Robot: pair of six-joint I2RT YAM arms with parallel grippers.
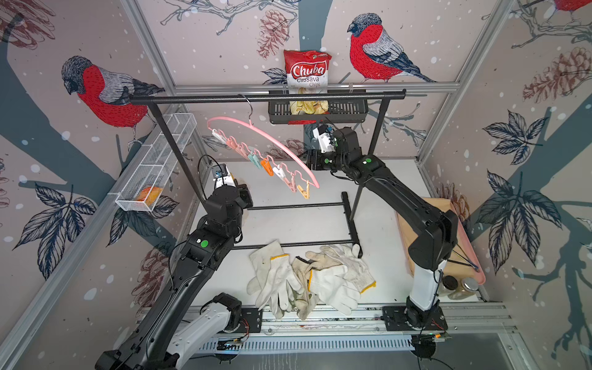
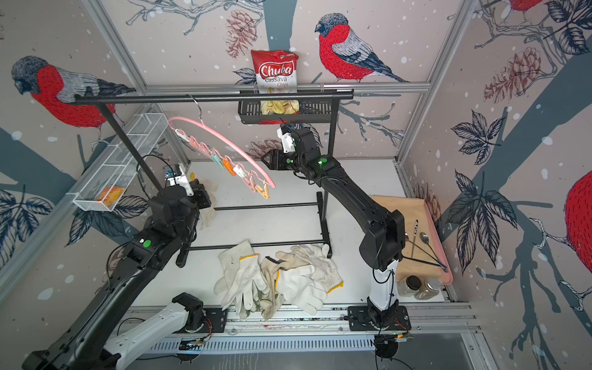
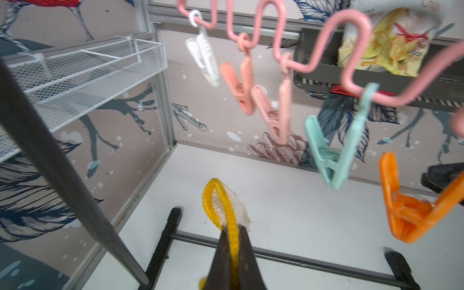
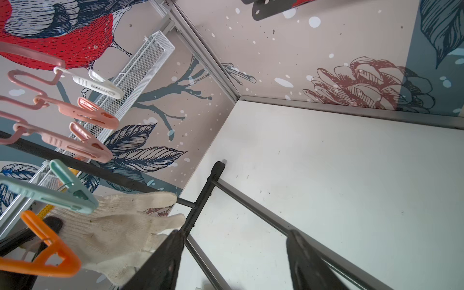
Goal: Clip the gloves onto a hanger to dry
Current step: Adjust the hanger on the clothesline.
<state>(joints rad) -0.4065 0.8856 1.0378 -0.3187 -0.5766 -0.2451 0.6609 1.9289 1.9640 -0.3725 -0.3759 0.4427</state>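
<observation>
Pinching one knit glove (image 3: 223,203) by its yellow-edged cuff in the pressed-together left gripper (image 3: 233,233), just below the pink hanger (image 1: 282,144) and near its teal clothespin (image 3: 334,155). Holding the right gripper (image 4: 234,236) spread and empty beside the same row. Leaving the other gloves (image 1: 307,282) heaped in front of the black garment rack (image 1: 208,98).

Plenty to go wrong from here — nudging a pin sideways instead of squeezing it, and so swinging the freely hung hanger off its mark. Also snagging limp glove fingers on the rack's upright, or feeding too little cuff into the pin — then dropping the glove on release.
</observation>
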